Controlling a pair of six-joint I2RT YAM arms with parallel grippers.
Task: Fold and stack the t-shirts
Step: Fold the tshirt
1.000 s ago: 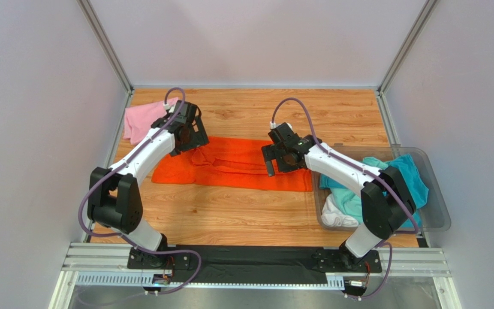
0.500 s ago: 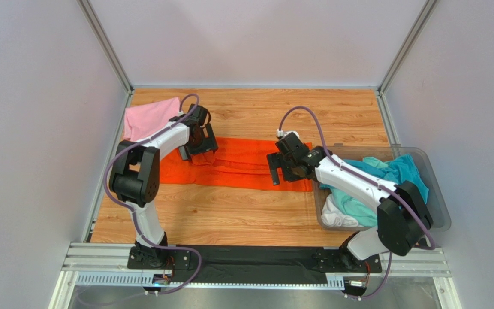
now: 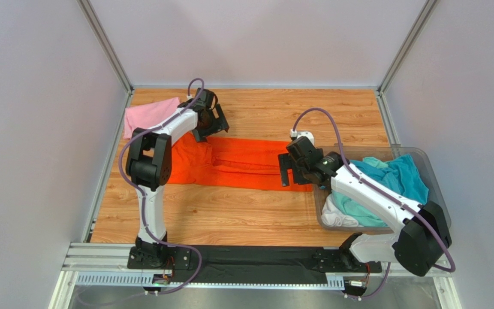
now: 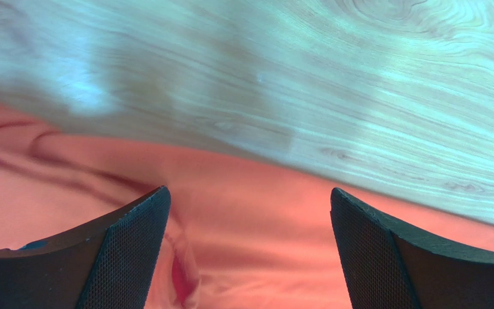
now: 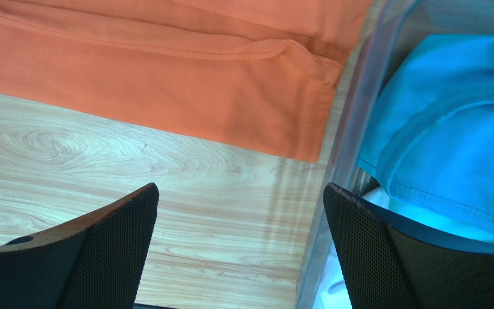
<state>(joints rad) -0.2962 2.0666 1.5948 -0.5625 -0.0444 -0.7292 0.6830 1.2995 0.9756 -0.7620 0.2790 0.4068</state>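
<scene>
Left gripper (image 4: 249,209) hovers wide open over the orange t-shirt (image 3: 243,164) — holding nothing. Right gripper (image 5: 240,203) — spread too, empty, beside the bin (image 3: 439,207).

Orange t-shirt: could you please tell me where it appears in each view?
Top external: orange t-shirt lies flat mid-table.
Left wrist: orange t-shirt fills the lower half.
Right wrist: orange t-shirt across the upper left, beside the clear bin.
Shared landmark: the wooden table.

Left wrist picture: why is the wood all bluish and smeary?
Left wrist view: probably glare, a bluish sheen washes over the table, blurred toward the top left. Right wrist view: the wood looks tan with sharp grain, the orange t-shirt crisp. Top view: evenly lit.
</scene>
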